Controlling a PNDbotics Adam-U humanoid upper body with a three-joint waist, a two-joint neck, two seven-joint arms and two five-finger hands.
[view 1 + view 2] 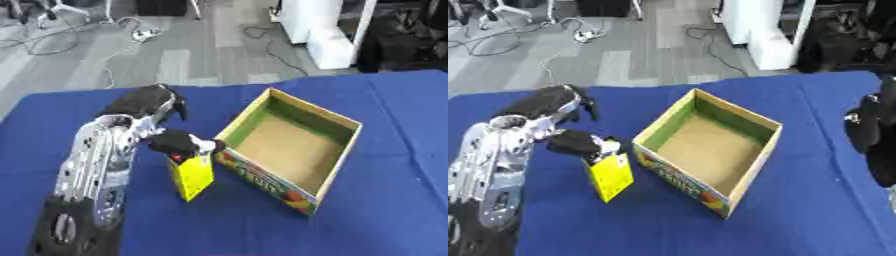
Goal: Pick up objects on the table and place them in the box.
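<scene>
My left hand (166, 136) is curled above the yellow carton (193, 176), thumb and fingers apart. Carton is upright on the blue tablecloth (385, 200), just left of the open cardboard box (291, 150). My right hand (877, 131) at right edge, fingers: cannot tell. Grey floor (184, 45) with cables behind.

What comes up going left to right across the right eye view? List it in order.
Left arm → left hand → yellow carton on the table → open box → right arm at the edge.
</scene>
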